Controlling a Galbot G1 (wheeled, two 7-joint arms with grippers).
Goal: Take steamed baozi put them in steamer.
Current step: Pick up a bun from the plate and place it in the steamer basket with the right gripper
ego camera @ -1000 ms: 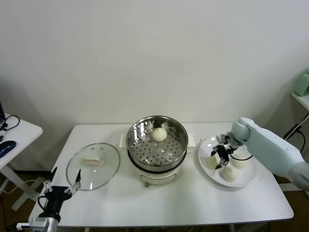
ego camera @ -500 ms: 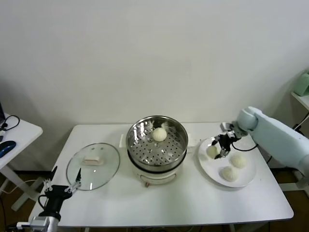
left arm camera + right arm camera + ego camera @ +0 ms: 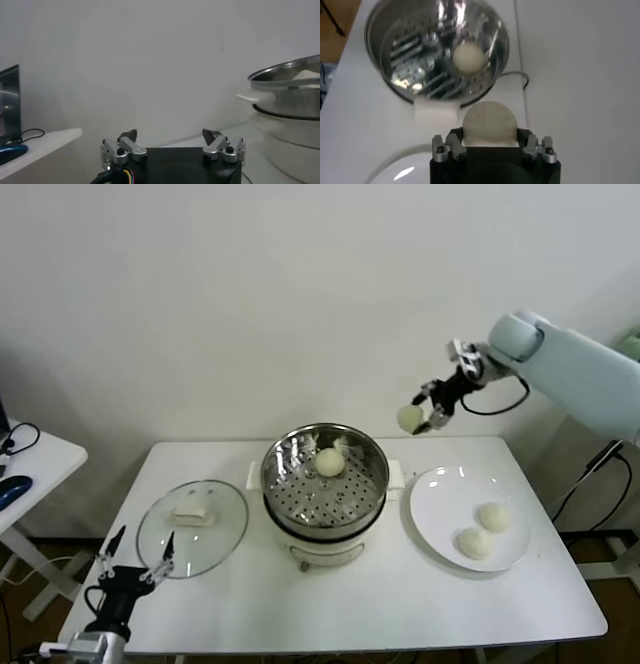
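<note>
- One bun is up in the air, clamped between the fingers of the right gripper, above the desk between the steamer and the plate; in the right wrist view this bun fills the gap between the fingers, which are closed against its sides.
- A second bun lies on the perforated floor of the steamer, toward its back wall.
- Two more buns rest on the white plate, on the half away from the steamer, close together.
- The steamer sits on a white cooker base at the middle of the desk, with the plate just beside it on the right.
- The glass lid lies flat on the desk left of the steamer.
- The left gripper hangs low at the desk's front left edge, fingers spread apart and holding nothing.
</note>
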